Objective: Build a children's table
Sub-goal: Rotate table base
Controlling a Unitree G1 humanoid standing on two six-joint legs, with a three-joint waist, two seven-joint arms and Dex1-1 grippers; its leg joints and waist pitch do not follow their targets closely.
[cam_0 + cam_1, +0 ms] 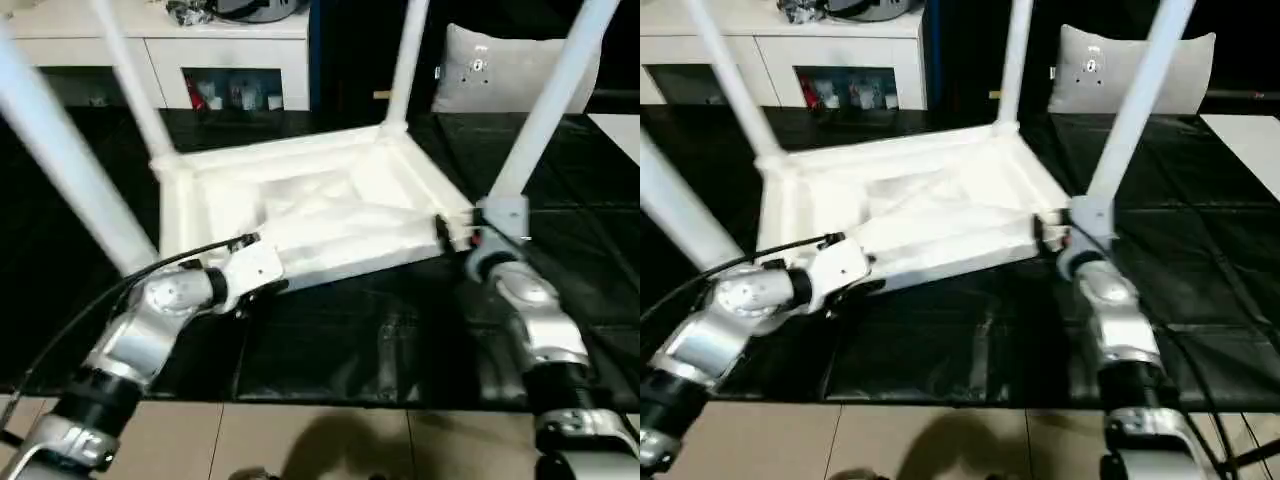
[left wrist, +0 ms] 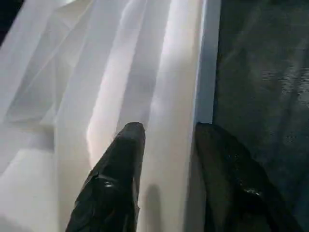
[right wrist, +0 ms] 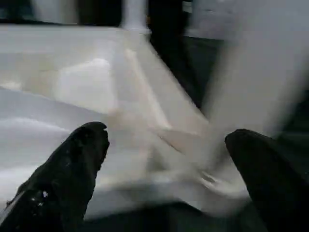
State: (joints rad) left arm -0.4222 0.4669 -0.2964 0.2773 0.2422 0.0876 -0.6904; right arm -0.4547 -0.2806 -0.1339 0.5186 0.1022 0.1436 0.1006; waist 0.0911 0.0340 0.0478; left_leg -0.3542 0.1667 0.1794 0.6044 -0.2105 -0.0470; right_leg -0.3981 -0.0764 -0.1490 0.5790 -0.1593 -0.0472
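The white tabletop (image 1: 320, 215) lies upside down and tilted on the black work surface, ribbed underside up. Legs rise from its corner sockets: near left (image 1: 60, 150), far left (image 1: 130, 75), far right (image 1: 405, 60) and near right (image 1: 550, 100). My left gripper (image 1: 250, 292) is at the tabletop's near rim. In the left wrist view the left gripper (image 2: 169, 128) is shut on that rim (image 2: 193, 72), one finger on each side of it. My right gripper (image 1: 455, 232) is at the near right corner. It stands open (image 3: 169, 135), with the corner and the leg's base between its fingers.
The black-covered work surface (image 1: 350, 350) stretches all around the tabletop. A white cabinet (image 1: 230, 50) stands at the back left and a grey cushion (image 1: 500, 65) at the back right. Tan floor tiles (image 1: 300, 440) run along the near edge.
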